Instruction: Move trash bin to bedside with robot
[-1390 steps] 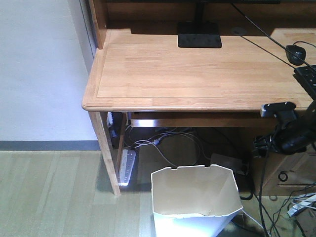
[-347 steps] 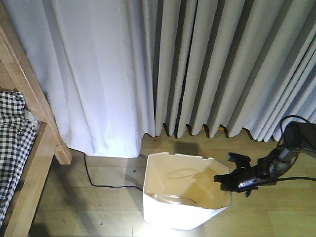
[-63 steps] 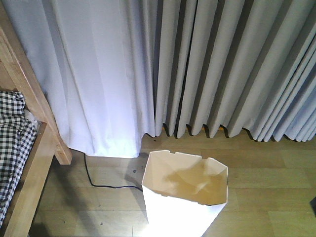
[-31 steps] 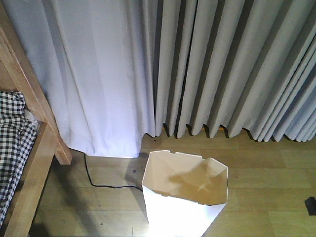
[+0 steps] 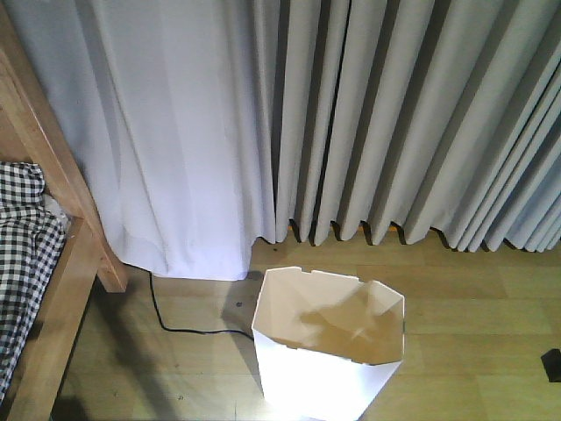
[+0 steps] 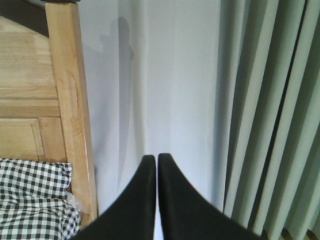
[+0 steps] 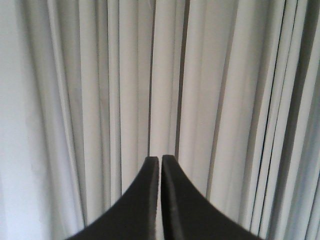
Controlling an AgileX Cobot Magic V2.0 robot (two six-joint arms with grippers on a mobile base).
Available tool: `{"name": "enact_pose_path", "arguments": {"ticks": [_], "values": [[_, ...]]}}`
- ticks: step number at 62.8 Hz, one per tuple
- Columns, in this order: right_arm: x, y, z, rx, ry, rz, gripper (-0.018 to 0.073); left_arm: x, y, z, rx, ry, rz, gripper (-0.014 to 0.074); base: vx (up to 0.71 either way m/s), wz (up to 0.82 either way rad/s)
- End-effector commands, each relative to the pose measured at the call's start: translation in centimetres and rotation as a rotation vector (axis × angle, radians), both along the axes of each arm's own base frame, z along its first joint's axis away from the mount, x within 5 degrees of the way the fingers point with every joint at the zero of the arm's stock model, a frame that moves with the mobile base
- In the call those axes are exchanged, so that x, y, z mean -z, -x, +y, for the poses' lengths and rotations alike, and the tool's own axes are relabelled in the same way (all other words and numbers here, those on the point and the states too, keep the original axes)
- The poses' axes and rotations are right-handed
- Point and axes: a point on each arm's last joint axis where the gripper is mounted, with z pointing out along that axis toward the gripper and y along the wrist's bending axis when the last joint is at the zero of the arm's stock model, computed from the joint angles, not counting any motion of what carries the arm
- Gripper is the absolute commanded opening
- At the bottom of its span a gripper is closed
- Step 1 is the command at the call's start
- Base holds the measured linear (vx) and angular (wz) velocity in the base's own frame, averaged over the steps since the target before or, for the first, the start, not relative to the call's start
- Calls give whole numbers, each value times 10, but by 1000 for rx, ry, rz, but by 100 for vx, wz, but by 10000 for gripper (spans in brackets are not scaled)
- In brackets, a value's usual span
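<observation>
Trash bin (image 5: 329, 351): a white faceted wastebasket that stands upright on the wooden floor (image 5: 473, 324), mouth open to the camera, beige inside, seemingly empty. It is the landmark for every place given below.

Bed (image 5: 35, 289): to the left of the bin, apart from it by a strip of bare floor. The light wooden frame post and the black-and-white checked bedding (image 5: 22, 254) show at the picture's left edge. The bin is therefore near the bedside but does not touch the frame.

Curtains (image 5: 377, 123): pale pleated drapes that hang behind the bin and reach almost to the floor.

Cable (image 5: 171, 320): a thin black cord that runs on the floor from the curtain hem toward the bin's left side.

Left gripper (image 6: 156, 165): its fingers are pressed together with nothing between them. It is raised clear of the bin and looks toward the bed frame and curtain.

Right gripper (image 7: 160, 167): fingers likewise pressed together on nothing, facing the curtain folds. A small dark shape at the front view's right edge cannot be identified.

Reason for the arrangement: neither arm is on the bin, so it rests by its own weight.

Progress (judgement): the bin appears delivered beside the bed, and the task looks complete or nearly so.
</observation>
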Motion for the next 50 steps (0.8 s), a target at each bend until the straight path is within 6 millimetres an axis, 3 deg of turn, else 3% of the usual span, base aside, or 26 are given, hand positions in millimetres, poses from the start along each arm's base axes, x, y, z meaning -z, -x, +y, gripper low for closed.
{"name": "enact_pose_path", "arguments": {"ticks": [1, 50], "values": [[0, 0, 0, -2, 7, -60, -10, 2, -1, 0, 1, 12, -60, -6, 0, 0], [0, 0, 0, -2, 6, -61, -10, 2, -1, 0, 1, 12, -60, -6, 0, 0]]}}
